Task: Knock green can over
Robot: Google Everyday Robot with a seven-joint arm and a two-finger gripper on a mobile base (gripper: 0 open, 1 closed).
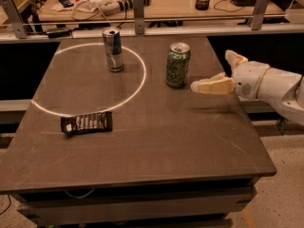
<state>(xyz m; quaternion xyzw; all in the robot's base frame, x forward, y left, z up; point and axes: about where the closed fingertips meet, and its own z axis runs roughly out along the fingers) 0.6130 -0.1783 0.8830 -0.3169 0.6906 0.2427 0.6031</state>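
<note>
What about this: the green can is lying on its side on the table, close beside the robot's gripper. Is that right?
Not quite. The camera view shows the green can standing upright on the table, not lying on its side. The rest holds: it is close beside the gripper, with a small gap between them.

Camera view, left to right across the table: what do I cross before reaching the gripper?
Dark snack wrapper → silver-and-blue can → green can, upright → gripper, over the right edge of the table, just right of the green can and not touching it.
</note>
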